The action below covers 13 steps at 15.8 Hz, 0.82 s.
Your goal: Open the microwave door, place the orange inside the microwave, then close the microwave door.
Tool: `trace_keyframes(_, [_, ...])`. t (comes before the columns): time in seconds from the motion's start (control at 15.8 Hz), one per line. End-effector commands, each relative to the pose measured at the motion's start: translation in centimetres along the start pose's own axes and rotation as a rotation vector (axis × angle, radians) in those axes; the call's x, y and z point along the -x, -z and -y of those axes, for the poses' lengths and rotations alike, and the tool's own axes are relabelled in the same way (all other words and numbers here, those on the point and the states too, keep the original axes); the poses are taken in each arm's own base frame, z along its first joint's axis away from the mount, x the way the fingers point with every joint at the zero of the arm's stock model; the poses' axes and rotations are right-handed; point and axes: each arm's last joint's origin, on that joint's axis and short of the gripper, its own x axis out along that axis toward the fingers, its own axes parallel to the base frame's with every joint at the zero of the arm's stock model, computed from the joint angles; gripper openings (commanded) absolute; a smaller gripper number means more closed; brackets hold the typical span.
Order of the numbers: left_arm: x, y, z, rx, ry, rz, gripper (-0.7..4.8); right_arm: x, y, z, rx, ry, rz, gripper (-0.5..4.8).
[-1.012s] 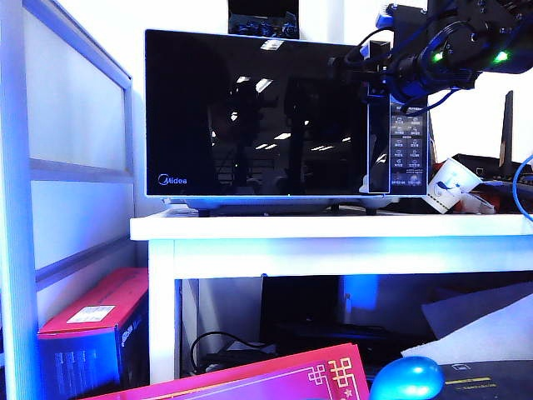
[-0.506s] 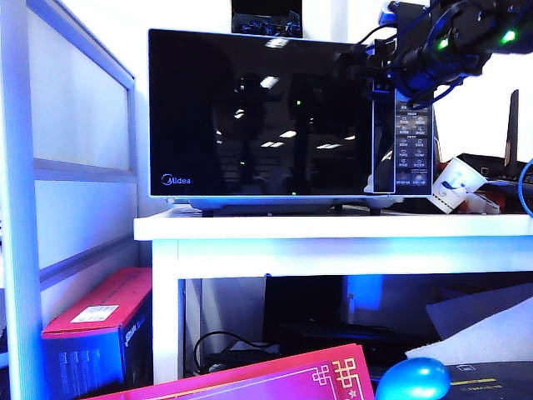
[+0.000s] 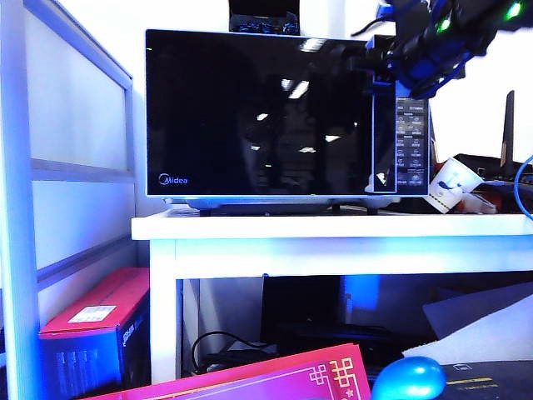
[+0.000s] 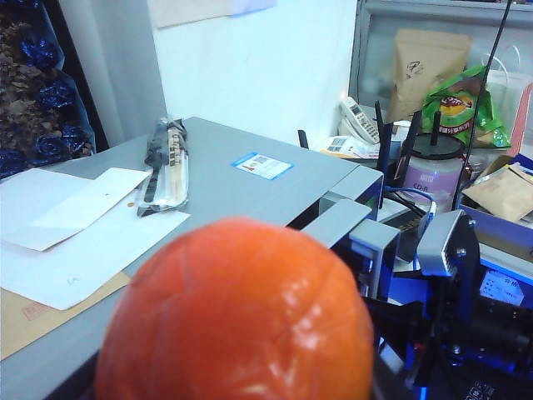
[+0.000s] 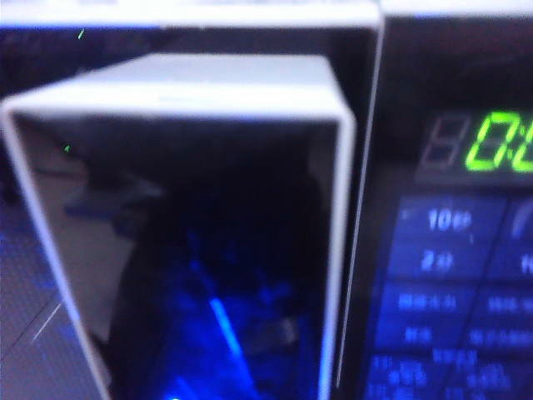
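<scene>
White table (image 3: 333,229) by a white wall, microwave (image 3: 283,117) on it facing the camera – wide side level, microwave door (image 3: 258,112) slightly ajar in the right wrist view. Left gripper (image 4: 250,367) clamps the orange (image 4: 237,312) – right gripper (image 3: 391,62) at the door's top right edge, can't tell its opening.

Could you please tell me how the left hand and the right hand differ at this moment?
The left hand holds the orange above a grey desk; the right hand is up at the microwave door's top right corner, beside the button panel. The left hand is full; whether the right hand grips the door edge I cannot tell.
</scene>
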Motion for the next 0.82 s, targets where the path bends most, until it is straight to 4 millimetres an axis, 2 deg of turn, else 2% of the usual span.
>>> trace_keyframes(0.06, [0.2, -0.3, 0.1, -0.009, 0.005, 0.015, 1.91, 0.8, -1.5, 0.1, -0.017, -0.035, 0.038, 3.4])
trace_keyframes(0.13, [0.2, -0.3, 0.1, -0.008, 0.005, 0.014, 1.91, 0.8, -1.6, 0.1, -0.016, -0.055, 0.039, 3.69])
trace_keyframes(0.32, [0.2, -0.3, 0.1, -0.008, 0.006, 0.013, 1.91, 0.8, -1.6, 0.0, -0.019, -0.094, 0.033, 3.69])
trace_keyframes(0.51, [0.2, -0.3, 0.1, -0.007, 0.006, 0.011, 1.91, 1.1, -1.9, -0.4, -0.016, -0.217, 0.031, 3.68])
trace_keyframes(0.76, [0.2, -0.3, 0.1, -0.007, 0.006, 0.01, 1.91, 2.2, -3.3, -0.6, -0.011, -0.261, 0.055, 3.68])
trace_keyframes(0.82, [0.2, -0.3, 0.1, -0.007, 0.006, 0.011, 1.91, 3.1, -4.3, -0.6, -0.01, -0.283, 0.058, 3.68])
